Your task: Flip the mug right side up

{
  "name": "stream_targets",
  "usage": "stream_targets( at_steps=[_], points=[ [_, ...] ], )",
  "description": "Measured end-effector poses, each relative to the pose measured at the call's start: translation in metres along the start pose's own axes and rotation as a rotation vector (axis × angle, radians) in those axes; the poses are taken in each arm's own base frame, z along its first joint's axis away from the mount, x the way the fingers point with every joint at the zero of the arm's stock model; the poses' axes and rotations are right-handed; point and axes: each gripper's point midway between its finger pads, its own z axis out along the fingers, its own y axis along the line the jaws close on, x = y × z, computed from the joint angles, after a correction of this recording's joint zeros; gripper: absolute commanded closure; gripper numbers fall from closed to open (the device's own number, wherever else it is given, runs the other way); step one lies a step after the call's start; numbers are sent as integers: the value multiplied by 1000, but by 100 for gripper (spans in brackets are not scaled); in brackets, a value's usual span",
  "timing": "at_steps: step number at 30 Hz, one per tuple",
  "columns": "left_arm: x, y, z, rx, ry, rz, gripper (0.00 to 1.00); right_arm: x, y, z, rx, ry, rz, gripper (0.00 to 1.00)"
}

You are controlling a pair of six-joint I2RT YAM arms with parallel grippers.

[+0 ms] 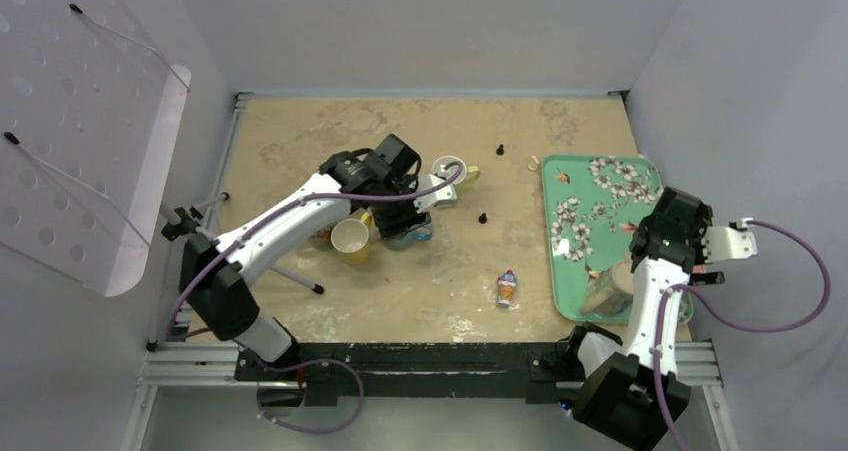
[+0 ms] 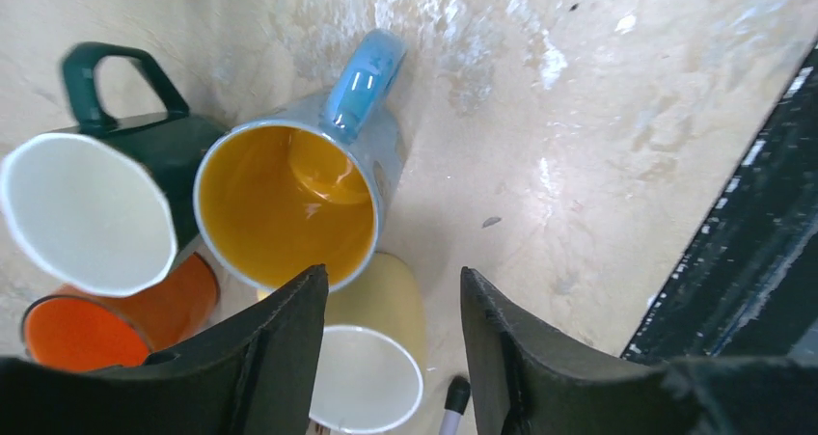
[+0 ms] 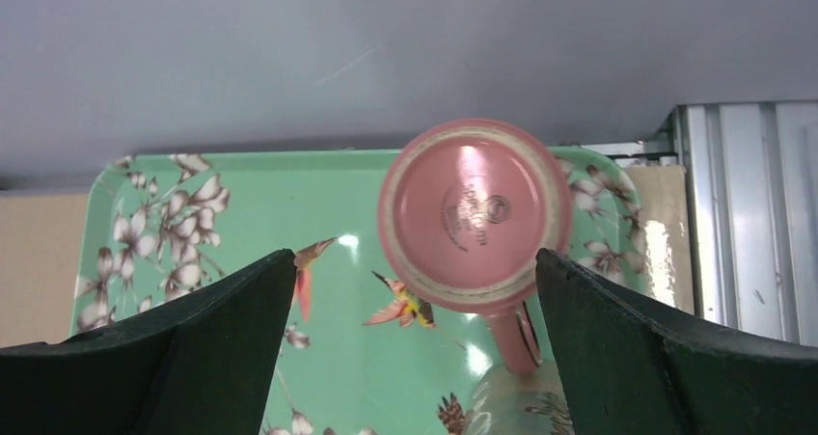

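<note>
the only mug that shows its base is the pink mug [image 3: 473, 213]. it stands mouth down on the green flowered tray [image 3: 193, 252], at the 3 o'clock side of the table [image 1: 440, 121], so i take it for the one the task means. its handle points to about 5 o'clock in the right wrist view, toward a glass vessel [image 3: 511, 406] just beside it. what that vessel is, i cannot tell.

the right gripper [image 3: 415, 266] hangs directly over the pink mug with its fingers [image 3: 193, 358] spread as wide as they go and nothing between them. one finger lies at 9 o'clock of the mug and the other at 3 o'clock. that looks like a line-up for closing across the body, with the handle left free of the pads.

the left gripper [image 2: 394, 281] is at the 9 o'clock half of the table, above a tight cluster of four mugs. its fingers [image 2: 289, 348] are part way apart and hold nothing; the gap shows only a pale yellow mug [image 2: 371, 358], a black-tipped grey rod and bare table. the blue-handled mug [image 2: 289, 203], yellow inside, sits at 12 o'clock of that gap with its handle up at 1 o'clock. a dark green mug [image 2: 183, 146] is at 10 o'clock and an orange mug [image 2: 116, 319] at 9 o'clock. all four show open mouths, so none of them seems to need turning.

judging by this, the flip of the pink mug is not yet done. the crowding by the glass vessel and the tray rim is the likely snag.
</note>
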Motion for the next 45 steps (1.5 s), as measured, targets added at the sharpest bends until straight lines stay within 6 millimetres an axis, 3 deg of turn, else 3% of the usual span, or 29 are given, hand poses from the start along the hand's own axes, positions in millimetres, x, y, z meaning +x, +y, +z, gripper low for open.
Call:
stream_targets(
  at_steps=[3, 6, 13, 17, 25, 34, 40, 43, 45],
  points=[
    [-11, -7, -35, -8, -96, 13, 42, 0, -16, 0, 44, -6, 50, 1],
    [-15, -15, -57, -2, -152, 22, 42, 2, -28, -1, 72, -12, 76, 1],
    [-12, -28, -63, 50, -159, 21, 42, 7, -47, 19, 175, 1, 83, 1],
    [-12, -30, -63, 62, -161, 21, 41, 17, -46, 32, 187, 15, 69, 5],
    [-13, -33, -63, 76, -167, 22, 41, 21, -12, 44, 8, 26, -5, 6],
    [-12, -33, -63, 81, -166, 20, 41, 48, 56, 41, -321, 133, -137, 8],
    [-13, -34, -61, 90, -164, 19, 41, 88, 120, 5, -571, 236, -296, 6],
    [-13, -34, -61, 90, -164, 19, 41, 105, 136, -16, -665, 294, -373, 6],
    [-13, -34, -61, 90, -164, 19, 41, 106, 139, -23, -685, 308, -420, 5]
  ],
)
